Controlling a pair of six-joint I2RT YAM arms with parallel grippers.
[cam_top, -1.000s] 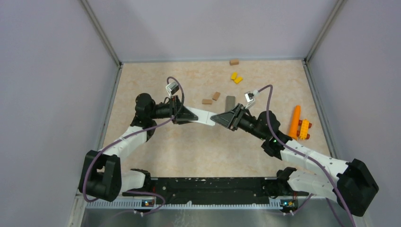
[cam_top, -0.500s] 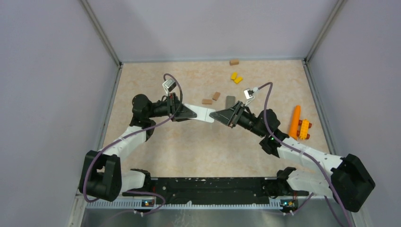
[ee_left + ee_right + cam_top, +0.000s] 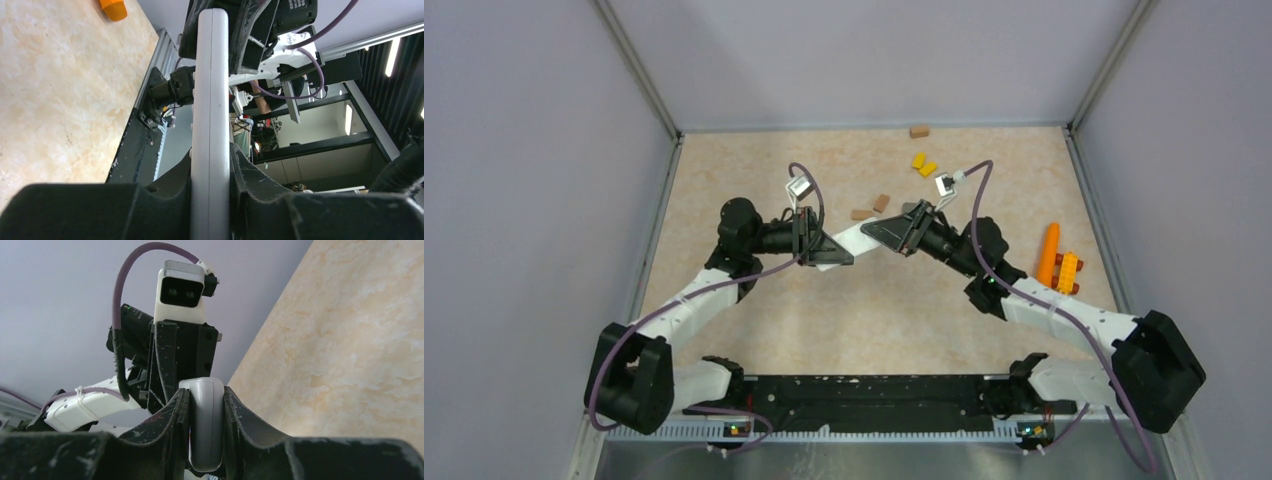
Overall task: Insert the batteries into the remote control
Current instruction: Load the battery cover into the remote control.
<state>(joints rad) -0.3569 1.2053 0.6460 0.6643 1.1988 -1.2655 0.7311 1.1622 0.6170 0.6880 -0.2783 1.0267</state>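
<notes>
Both arms meet mid-surface [image 3: 754,180], sharing the white remote [image 3: 854,240]: the left gripper [image 3: 839,255] is clamped on one end, the right gripper [image 3: 876,230] on the other. I can't spot any batteries, so loading looks wholly ahead. The wrist views show the jaws pressed tight against the remote's sides; the top view alone shows the brown blocks [image 3: 861,214] nearby.

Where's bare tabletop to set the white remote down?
Widest bare patch: beige tabletop between the black base rail and the left pincer and right pincer gripping the white plastic remote. Also the far-left corner. Crowded: far middle, small brown blocks and yellow blocks; right edge, orange carrot-shaped toy.
</notes>
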